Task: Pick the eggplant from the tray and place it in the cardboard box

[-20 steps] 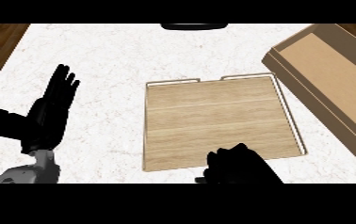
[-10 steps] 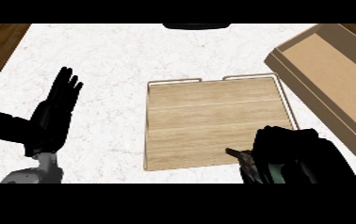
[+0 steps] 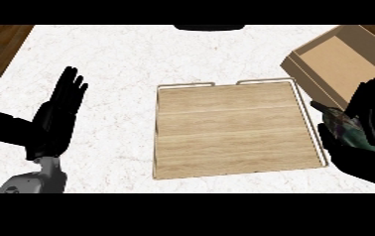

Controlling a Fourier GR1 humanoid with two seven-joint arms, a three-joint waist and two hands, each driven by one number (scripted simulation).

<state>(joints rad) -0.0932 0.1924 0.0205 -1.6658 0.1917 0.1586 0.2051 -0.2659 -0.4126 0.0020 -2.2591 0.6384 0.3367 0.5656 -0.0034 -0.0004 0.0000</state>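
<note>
While your right hand point(image 3: 356, 161) sits at the right edge of the view, its black fingers are curled around the eggplant point(image 3: 345, 131) — you can see much of it, spotty green and purple, sticking out between the fingers. That hand and the eggplant are just past the right rail of the tray point(image 3: 234, 131), over the white counter point(image 3: 110, 61), and just below the near corner of the cardboard box point(image 3: 338, 56). The eggplant is not in the box. The tray lies flat in the middle of the counter, and you see its pale wood boards from rail to rail. The box sits at the top right, turned at a slant, open on top — its brown floor shows. Your left hand point(image 3: 55, 123) rests at the left side, flat and open, fingers up.
</note>
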